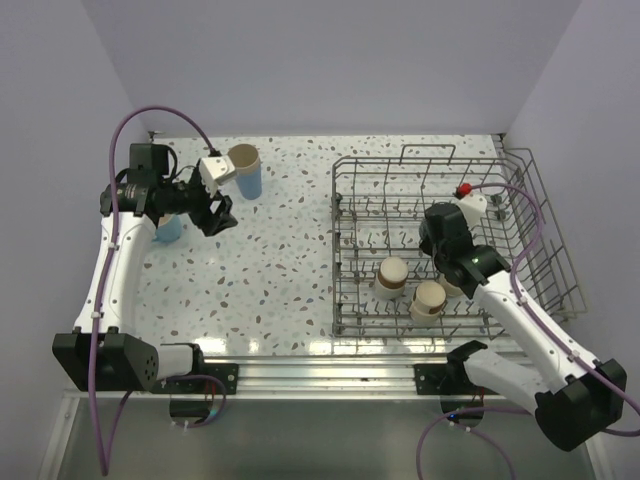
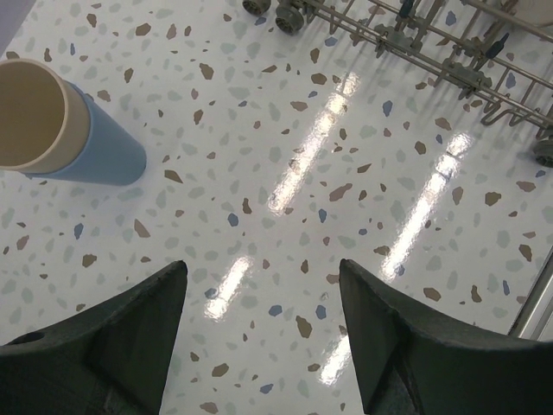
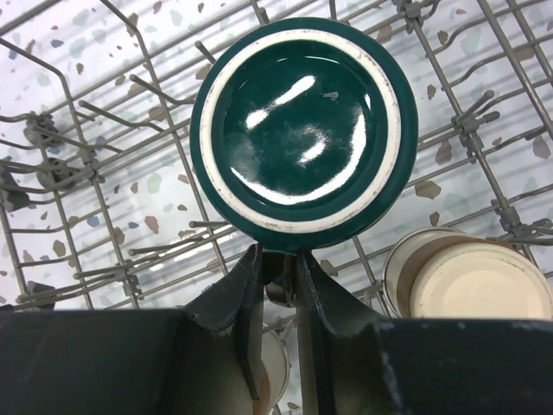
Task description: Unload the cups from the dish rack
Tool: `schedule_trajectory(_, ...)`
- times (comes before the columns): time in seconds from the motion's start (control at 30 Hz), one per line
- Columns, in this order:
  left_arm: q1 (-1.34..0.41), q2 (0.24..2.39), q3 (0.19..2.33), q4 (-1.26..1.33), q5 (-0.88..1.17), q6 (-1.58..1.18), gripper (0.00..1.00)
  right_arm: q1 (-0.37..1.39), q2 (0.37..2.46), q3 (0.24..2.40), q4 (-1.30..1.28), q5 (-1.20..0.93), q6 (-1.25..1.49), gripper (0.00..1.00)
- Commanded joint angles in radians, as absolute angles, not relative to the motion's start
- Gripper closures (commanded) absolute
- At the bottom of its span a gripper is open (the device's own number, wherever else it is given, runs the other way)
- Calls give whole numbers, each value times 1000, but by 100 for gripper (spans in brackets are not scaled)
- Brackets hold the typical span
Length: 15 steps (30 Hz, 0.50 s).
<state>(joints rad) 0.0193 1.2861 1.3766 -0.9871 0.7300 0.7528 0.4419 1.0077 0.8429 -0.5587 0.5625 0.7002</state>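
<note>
Over in the dish rack (image 1: 420, 160), the right pincer (image 3: 278, 261) is clenched on the handle of an upturned dark teal mug (image 3: 302, 125). Two short beige cups (image 1: 392, 275) stand upside down just beside it. Above the bench (image 1: 280, 270), the left pincer (image 2: 262, 268) hangs released near a beige tumbler (image 2: 30, 112) nested in a light blue tumbler (image 2: 104, 151).

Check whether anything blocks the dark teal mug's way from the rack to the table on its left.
Yes. The dish rack's upright tines and raised left side stand between; the right end effector, shut on the mug, likely must lift it over them.
</note>
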Motion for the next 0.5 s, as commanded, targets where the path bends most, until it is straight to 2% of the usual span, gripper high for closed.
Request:
schedule_trajectory(0.0, 23, 1281, 1390, -943, 776, 713, 25, 436, 962, 910, -482, 629, 669, 100)
schedule_trajectory(0.27, 23, 1295, 1396, -928, 808, 681, 25, 433, 953, 917, -454, 597, 654, 100)
schedule_trajectory(0.47, 8, 1338, 1423, -830, 894, 543, 27, 433, 948, 1037, -443, 467, 614, 100)
